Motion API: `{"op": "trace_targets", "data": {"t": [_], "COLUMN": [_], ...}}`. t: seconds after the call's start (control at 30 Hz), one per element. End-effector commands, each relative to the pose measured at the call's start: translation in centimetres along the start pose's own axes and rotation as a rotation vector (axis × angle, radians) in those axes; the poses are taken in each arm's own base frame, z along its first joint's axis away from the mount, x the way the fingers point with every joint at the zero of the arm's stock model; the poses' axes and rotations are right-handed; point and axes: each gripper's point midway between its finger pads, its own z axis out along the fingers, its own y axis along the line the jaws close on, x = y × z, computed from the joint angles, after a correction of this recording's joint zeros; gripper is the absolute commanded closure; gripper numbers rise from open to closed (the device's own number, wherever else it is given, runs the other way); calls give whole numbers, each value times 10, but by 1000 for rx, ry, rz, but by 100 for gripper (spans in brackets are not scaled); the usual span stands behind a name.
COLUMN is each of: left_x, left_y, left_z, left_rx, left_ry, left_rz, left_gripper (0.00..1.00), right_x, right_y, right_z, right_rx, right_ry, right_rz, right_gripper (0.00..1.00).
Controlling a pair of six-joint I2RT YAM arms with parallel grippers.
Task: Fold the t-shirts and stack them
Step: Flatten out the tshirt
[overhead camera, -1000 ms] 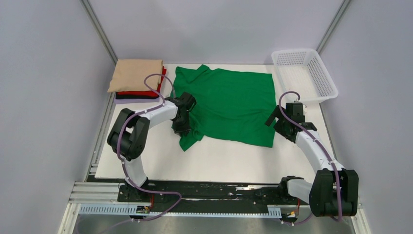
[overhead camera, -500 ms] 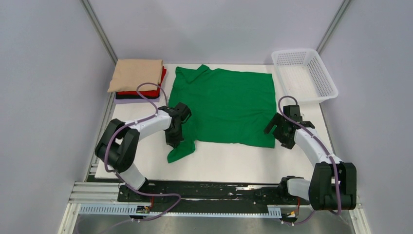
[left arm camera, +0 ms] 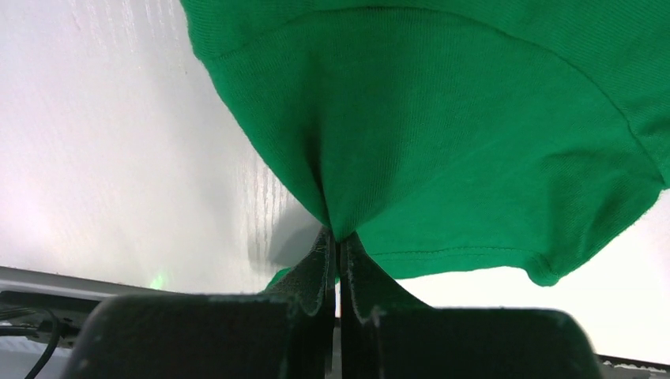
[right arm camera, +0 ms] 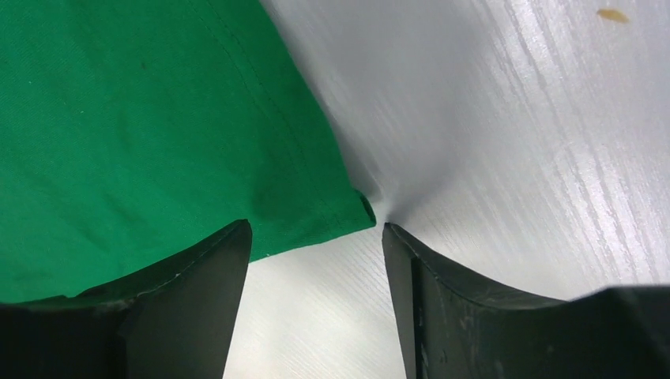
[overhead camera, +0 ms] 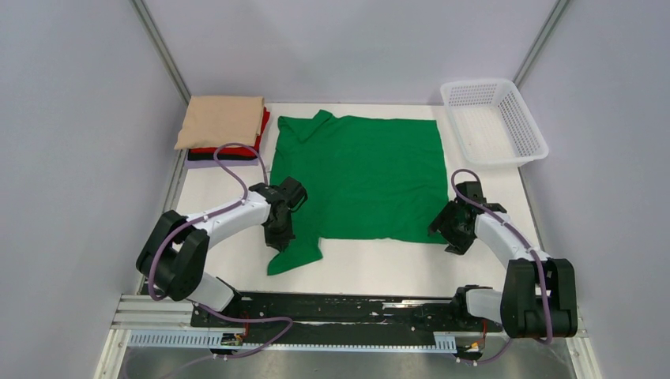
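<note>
A bright green t-shirt (overhead camera: 359, 175) lies spread flat on the white table (overhead camera: 371, 264), one sleeve trailing toward the near left. My left gripper (overhead camera: 278, 235) is shut on that sleeve; in the left wrist view the green cloth (left arm camera: 442, 134) is pinched between the closed fingertips (left arm camera: 340, 246). My right gripper (overhead camera: 452, 237) is open at the shirt's near right corner; in the right wrist view the corner (right arm camera: 348, 209) lies between the spread fingers (right arm camera: 213, 260). A stack of folded shirts, beige (overhead camera: 221, 120) over red (overhead camera: 229, 150) and dark, sits at the far left.
A white plastic mesh basket (overhead camera: 494, 120) stands at the far right corner. Grey walls close the sides and back. A metal rail (overhead camera: 332, 308) runs along the near edge, with both arm bases on it.
My left gripper has pulled the green sleeve toward the near left, dragging the shirt flatter. My right gripper has moved nearer and down to the shirt's near right corner.
</note>
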Motion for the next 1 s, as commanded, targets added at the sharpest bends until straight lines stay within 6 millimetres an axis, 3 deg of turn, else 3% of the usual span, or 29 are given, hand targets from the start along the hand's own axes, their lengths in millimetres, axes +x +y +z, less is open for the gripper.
{"op": "trace_targets", "data": {"t": [0.0,0.2,0.27,0.33,0.43,0.47,0.5,0.63,0.67,0.77,0.83,0.97], "left_x": [0,-6,-12,-25,-47,-60,-68,-112,-124,-145,-159,-167], "left_y": [-6,-1,-2,-10,-14,-21,-22,-37,-40,-38,-35,-16], "left_z": [-1,-1,-4,-13,-30,-45,-53,-120,-147,-204,-258,-341], "left_rx": [36,13,15,38,44,73,78,182,222,277,344,426], "left_ry": [-16,-49,-72,-114,-193,-241,-275,-477,-543,-694,-827,-1041], "left_rz": [-32,-8,2,13,16,18,25,24,10,2,-14,-17], "left_gripper": [100,100,100,100,100,100,100,100,100,100,100,100], "right_x": [-2,-10,-18,-29,-52,-64,-74,-107,-113,-124,-129,-134], "right_y": [9,14,18,28,51,55,63,92,96,103,105,104], "right_z": [12,22,24,21,0,-10,-24,-99,-119,-179,-218,-299], "right_rx": [-36,-31,-33,-62,-142,-155,-190,-349,-382,-466,-517,-617], "right_ry": [-10,-22,-49,-79,-165,-223,-269,-474,-527,-659,-744,-922], "right_rz": [34,29,27,20,-7,-16,-30,-81,-87,-101,-107,-111], "right_gripper": [36,61,76,99,100,100,100,100,100,100,100,100]}}
